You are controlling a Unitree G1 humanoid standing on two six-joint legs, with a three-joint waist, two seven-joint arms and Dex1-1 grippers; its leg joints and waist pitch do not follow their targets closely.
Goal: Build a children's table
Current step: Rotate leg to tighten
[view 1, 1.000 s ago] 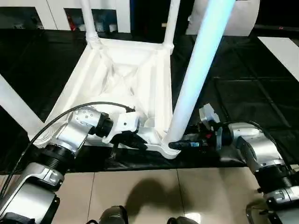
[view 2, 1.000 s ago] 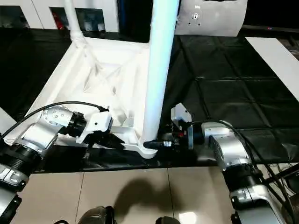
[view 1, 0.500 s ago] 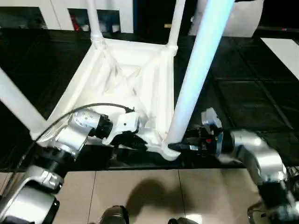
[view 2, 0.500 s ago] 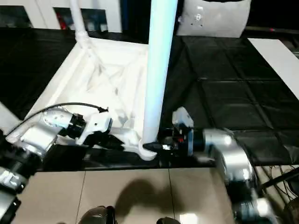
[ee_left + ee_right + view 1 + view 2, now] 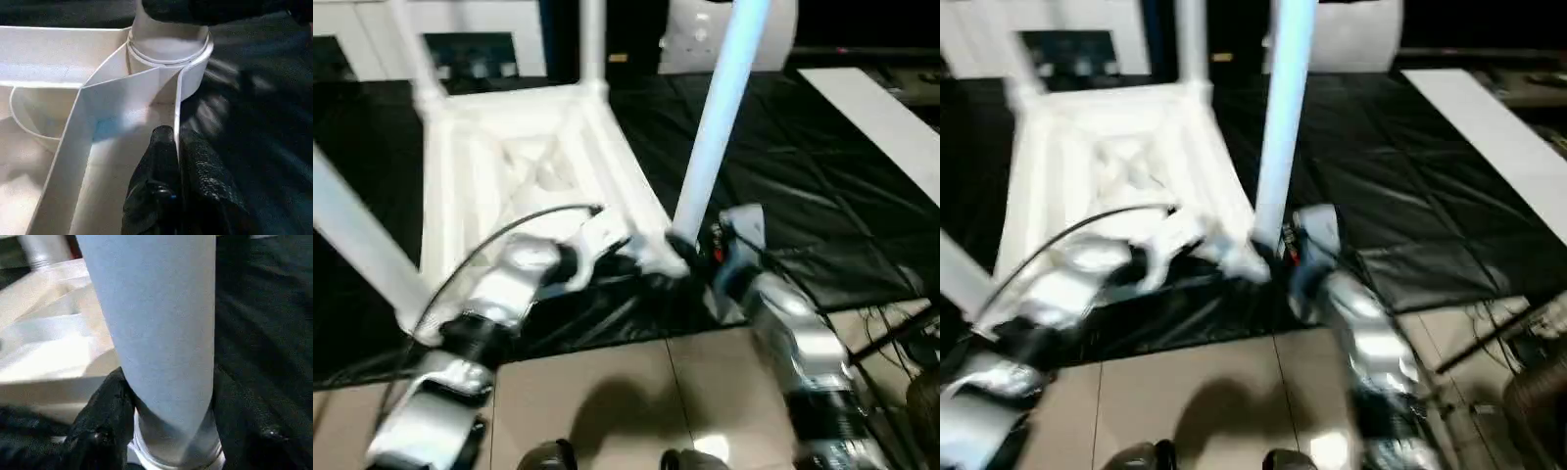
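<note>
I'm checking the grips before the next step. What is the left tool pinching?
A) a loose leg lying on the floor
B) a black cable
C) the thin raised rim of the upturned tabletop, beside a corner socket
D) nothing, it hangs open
C: in the left wrist view the left tool is shut on the tabletop's rim, just short of the corner socket that holds a leg.

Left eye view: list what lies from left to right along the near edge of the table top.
Leg slanting off the left edge → left gripper pinching the table top's rim → upright leg → right gripper at its base.
</note>
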